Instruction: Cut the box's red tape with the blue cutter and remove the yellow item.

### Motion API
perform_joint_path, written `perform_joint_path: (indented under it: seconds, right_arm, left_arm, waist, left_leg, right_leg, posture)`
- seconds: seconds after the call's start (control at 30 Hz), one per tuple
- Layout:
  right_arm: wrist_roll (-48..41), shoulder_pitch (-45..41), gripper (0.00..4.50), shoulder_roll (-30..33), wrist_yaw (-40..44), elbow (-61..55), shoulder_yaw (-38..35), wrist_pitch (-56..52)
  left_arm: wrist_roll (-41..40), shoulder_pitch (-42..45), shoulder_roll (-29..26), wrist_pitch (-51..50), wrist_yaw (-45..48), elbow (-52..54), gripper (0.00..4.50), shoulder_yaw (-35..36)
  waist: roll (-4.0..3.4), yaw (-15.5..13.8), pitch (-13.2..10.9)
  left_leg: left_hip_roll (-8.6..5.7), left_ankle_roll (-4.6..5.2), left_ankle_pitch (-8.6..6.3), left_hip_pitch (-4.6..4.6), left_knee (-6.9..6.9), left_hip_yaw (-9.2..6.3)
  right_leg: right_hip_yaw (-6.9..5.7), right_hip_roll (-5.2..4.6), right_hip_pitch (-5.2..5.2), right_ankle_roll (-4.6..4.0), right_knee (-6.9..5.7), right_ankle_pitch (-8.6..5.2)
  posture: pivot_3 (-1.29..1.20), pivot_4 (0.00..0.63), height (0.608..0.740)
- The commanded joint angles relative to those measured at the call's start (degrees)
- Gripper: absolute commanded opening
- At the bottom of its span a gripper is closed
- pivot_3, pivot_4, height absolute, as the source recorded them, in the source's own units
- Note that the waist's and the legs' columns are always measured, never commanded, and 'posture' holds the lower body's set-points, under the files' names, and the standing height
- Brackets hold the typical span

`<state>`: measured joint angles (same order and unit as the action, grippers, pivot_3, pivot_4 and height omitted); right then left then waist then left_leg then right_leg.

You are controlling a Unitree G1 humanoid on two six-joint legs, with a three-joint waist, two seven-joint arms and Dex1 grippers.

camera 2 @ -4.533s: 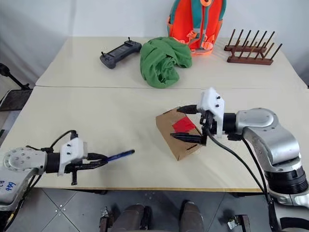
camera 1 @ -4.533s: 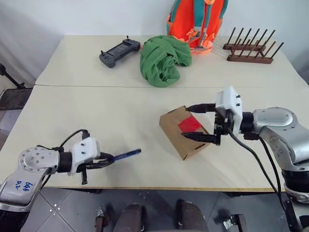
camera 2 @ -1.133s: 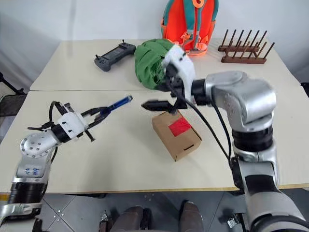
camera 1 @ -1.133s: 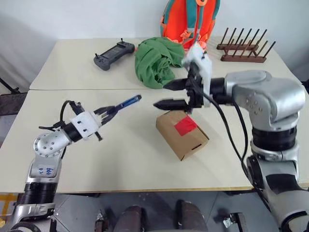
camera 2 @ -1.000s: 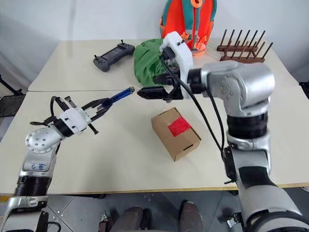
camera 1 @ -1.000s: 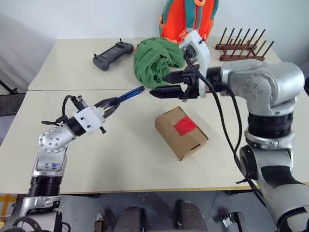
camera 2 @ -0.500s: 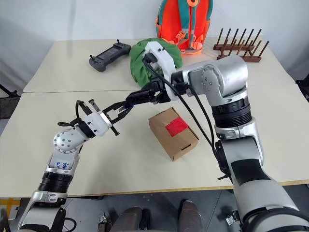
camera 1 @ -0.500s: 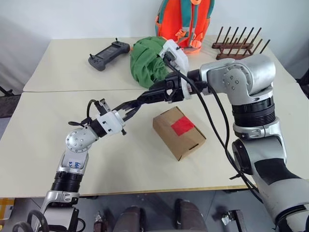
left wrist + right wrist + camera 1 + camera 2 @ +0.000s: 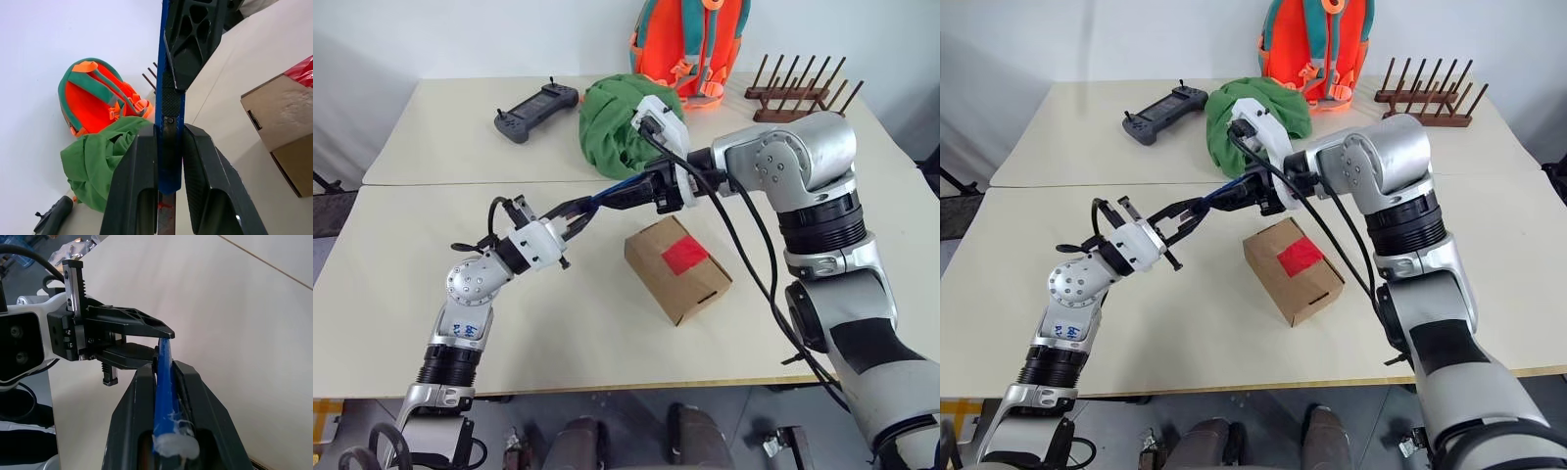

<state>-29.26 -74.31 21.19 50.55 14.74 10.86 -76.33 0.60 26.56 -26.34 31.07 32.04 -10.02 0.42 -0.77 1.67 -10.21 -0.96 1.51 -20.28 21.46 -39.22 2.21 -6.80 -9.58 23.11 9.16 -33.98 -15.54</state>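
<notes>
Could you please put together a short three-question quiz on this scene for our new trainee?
1. True or false: both the left hand and the right hand are closed on the slim blue pen-shaped cutter.
2. The red tape patch on the small brown cardboard box is: A) cut through, B) intact, C) peeled off.
3. Which thing lies nearest behind the right hand on the far table: the crumpled green cloth, the black game controller or the brown wooden peg rack?

Key: 1 true; 2 B; 3 the crumpled green cloth.
</notes>
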Motion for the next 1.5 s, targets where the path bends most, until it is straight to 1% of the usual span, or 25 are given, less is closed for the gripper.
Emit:
perform_joint_path:
  seconds: [0.03, 0.2, 0.23, 0.3, 0.33, 0.5, 0.53, 0.6, 0.67, 0.7, 0.73, 0.83, 0.9, 0.97, 1.03, 1.1, 1.17, 1.23, 1.27, 1.5]
  right_arm:
    - [-0.1, -2.2, 0.11, 0.8, 0.0, -0.9, -1.2, 1.5]
    - [-0.7, -2.1, 0.11, 0.8, -0.3, -1.6, -2.2, 1.2]
    - [-0.8, -2.1, 0.11, 0.8, -0.5, -1.7, -2.4, 1.1]
    - [-0.7, -2.1, 0.11, 1.1, -0.7, -2.1, -2.6, 1.5]
    - [-0.7, -2.0, 0.11, 1.3, -0.9, -2.3, -2.8, 1.5]
    - [-0.9, -1.4, 0.11, 2.6, -2.2, -3.3, -4.3, 1.6]
    - [-0.8, -1.3, 0.11, 2.8, -2.6, -3.3, -4.7, 1.6]
    - [-0.8, -1.0, 0.11, 3.4, -3.4, -3.4, -5.9, 1.5]
    - [-1.0, -0.6, 0.11, 4.2, -4.1, -4.1, -7.0, 1.2]
    - [-1.2, -0.3, 0.11, 4.5, -4.3, -4.6, -7.5, 1.0]
    - [-1.4, -0.1, 0.11, 4.7, -4.6, -5.0, -7.8, 0.8]
    - [-1.9, 0.5, 0.11, 5.4, -5.2, -6.2, -9.0, 0.0]
    - [-2.2, 1.3, 0.11, 5.9, -5.9, -7.4, -10.0, -0.4]
    - [-2.8, 2.5, 0.11, 7.0, -6.9, -9.1, -11.8, -1.0]
    - [-3.7, 5.0, 0.11, 8.8, -8.1, -12.5, -14.9, -2.2]
    - [-4.2, 6.9, 0.11, 9.5, -10.2, -15.2, -17.9, -4.1]
    - [-4.8, 8.7, 0.11, 9.8, -12.1, -17.9, -20.1, -6.1]
    - [-5.9, 10.9, 0.11, 10.6, -13.2, -21.5, -22.1, -8.3]
    - [-6.4, 11.7, 0.11, 10.8, -13.7, -23.1, -23.1, -9.4]
    - [-6.9, 17.2, 0.11, 13.3, -18.0, -32.3, -27.1, -15.0]
  left_arm:
    - [-0.9, 0.5, -0.2, 0.8, 0.0, 1.2, 0.38, -0.3]
    - [-1.5, -0.1, -0.3, 0.1, 1.2, 1.5, 0.38, -0.9]
    - [-4.8, -0.6, -0.7, -3.2, 4.3, 2.5, 0.38, -1.4]
    - [-5.7, -0.9, -1.0, -7.8, 4.3, 3.3, 1.1, -0.7]
    - [-5.5, -1.1, -1.5, -9.4, 4.2, 3.7, 1.3, -0.5]
    - [-7.7, -3.3, -4.7, -15.0, 4.0, 5.6, 2.82, 3.6]
    - [-8.7, -3.8, -5.4, -16.2, 4.2, 5.9, 3.1, 4.6]
    - [-13.0, -6.0, -7.5, -21.4, 6.1, 7.9, 3.74, 7.2]
    - [-17.5, -8.3, -9.0, -26.4, 7.7, 11.0, 4.29, 9.5]
    - [-19.5, -9.5, -9.5, -28.7, 8.4, 12.6, 4.46, 10.3]
    - [-20.8, -10.4, -9.8, -30.4, 8.9, 13.9, 4.5, 10.9]
    - [-24.4, -13.0, -10.8, -36.9, 10.0, 18.2, 4.5, 11.5]
    - [-28.1, -15.5, -11.2, -42.7, 11.1, 23.1, 4.5, 10.8]
    - [-30.7, -16.9, -10.9, -48.8, 10.5, 28.3, 4.5, 8.6]
    - [-32.8, -13.6, -6.5, -53.0, 6.4, 31.6, 4.5, 5.4]
    - [-36.9, -10.2, -2.9, -58.5, 4.2, 34.2, 4.13, 3.1]
    - [-36.3, -7.5, -2.8, -61.3, 5.6, 35.0, 3.64, 0.0]
    - [-33.0, -4.2, -4.2, -63.3, 6.2, 33.6, 3.06, -3.1]
    - [-32.1, -2.5, -4.1, -63.9, 5.9, 32.5, 2.69, -4.0]
    - [-27.0, 6.8, -2.2, -65.3, 7.2, 24.9, 0.61, -9.9]
  waist:
    - [0.0, 0.0, 0.0]
    - [0.0, 0.0, 0.0]
    - [0.0, 0.0, 0.0]
    - [0.0, 0.0, 0.0]
    - [0.0, 0.0, 0.0]
    - [0.0, 0.0, 0.0]
    - [0.0, 0.0, 0.0]
    - [0.02, 0.1, 0.0]
    - [0.02, 0.1, 0.0]
    - [0.02, 0.1, 0.0]
    - [0.02, 0.1, 0.0]
    - [0.03, -0.1, 0.0]
    - [0.05, -0.1, 0.0]
    - [0.06, -0.2, 0.0]
    - [0.09, -0.6, 0.0]
    - [0.14, -1.4, -0.1]
    - [0.17, -1.5, -0.1]
    - [0.16, -1.5, -0.1]
    - [0.16, -1.3, -0.1]
    - [0.17, -1.6, -0.1]
  left_leg:
    - [0.0, 0.0, 0.0, 0.0, 0.0, 0.0]
    - [0.0, 0.0, 0.0, 0.0, 0.0, 0.0]
    - [0.0, 0.0, 0.0, 0.0, 0.0, 0.0]
    - [0.0, 0.0, 0.0, 0.0, 0.0, 0.0]
    - [0.0, 0.0, 0.0, 0.0, 0.0, -0.03]
    - [0.0, 0.0, 0.0, 0.0, 0.01, -0.04]
    - [0.01, 0.0, 0.0, 0.0, 0.01, -0.05]
    - [0.03, 0.0, 0.0, 0.0, 0.01, -0.07]
    - [0.05, 0.0, 0.0, 0.0, 0.01, -0.11]
    - [0.07, -0.01, -0.01, -0.01, 0.02, -0.12]
    - [0.07, -0.02, -0.01, -0.01, 0.02, -0.13]
    - [0.06, -0.02, -0.01, -0.01, 0.02, -0.13]
    - [0.05, -0.02, -0.01, -0.01, 0.01, -0.12]
    - [0.06, -0.02, -0.01, -0.01, 0.01, -0.13]
    - [0.04, -0.02, -0.01, -0.01, 0.01, -0.14]
    - [0.0, -0.02, -0.01, -0.01, -0.05, -0.14]
    - [0.0, -0.02, -0.01, -0.01, -0.09, -0.14]
    - [0.0, -0.02, -0.01, -0.04, -0.1, -0.07]
    - [0.01, -0.03, -0.01, -0.05, -0.1, -0.04]
    - [0.0, 0.0, 0.01, -0.11, -0.1, 0.14]
  right_leg:
    - [0.0, 0.0, 0.0, 0.0, 0.0, 0.0]
    - [0.0, 0.0, 0.0, 0.0, 0.0, 0.0]
    - [0.0, 0.0, 0.0, 0.0, 0.0, 0.0]
    - [0.0, 0.0, 0.0, 0.0, 0.0, 0.0]
    - [0.01, -0.01, 0.0, 0.0, 0.0, 0.0]
    - [0.0, -0.01, 0.0, 0.0, 0.0, 0.0]
    - [0.0, -0.01, 0.0, 0.0, 0.0, 0.0]
    - [0.01, 0.0, 0.0, 0.0, 0.0, 0.0]
    - [0.02, -0.01, 0.04, 0.0, 0.01, 0.0]
    - [0.03, 0.0, 0.05, 0.0, 0.0, 0.0]
    - [0.03, -0.01, 0.05, 0.0, 0.01, 0.0]
    - [0.06, -0.01, 0.05, 0.0, 0.01, 0.0]
    - [0.08, -0.01, 0.04, 0.0, 0.01, 0.0]
    - [0.1, -0.01, 0.04, 0.0, 0.02, 0.0]
    - [0.12, -0.03, 0.03, 0.0, -0.01, 0.0]
    - [0.11, -0.06, -0.05, -0.01, 0.02, 0.0]
    - [0.15, -0.05, -0.06, -0.01, 0.0, 0.0]
    - [0.15, -0.04, -0.06, -0.01, -0.01, 0.0]
    - [0.15, -0.02, -0.06, -0.01, -0.01, 0.0]
    - [0.31, 0.01, -0.06, -0.01, 0.01, 0.0]
  posture:
    - [0.0, 0.15, 0.74]
    - [0.0, 0.15, 0.74]
    - [0.0, 0.15, 0.74]
    - [0.0, 0.15, 0.74]
    - [0.0, 0.15, 0.74]
    - [0.0, 0.15, 0.74]
    - [0.0, 0.15, 0.74]
    - [0.0, 0.15, 0.74]
    - [0.0, 0.15, 0.74]
    - [0.0, 0.15, 0.74]
    - [0.0, 0.15, 0.74]
    - [0.0, 0.15, 0.74]
    - [0.0, 0.15, 0.74]
    - [0.0, 0.15, 0.74]
    - [0.0, 0.15, 0.74]
    - [0.0, 0.15, 0.74]
    - [0.0, 0.15, 0.74]
    - [0.0, 0.15, 0.74]
    - [0.0, 0.15, 0.74]
    - [0.0, 0.15, 0.74]
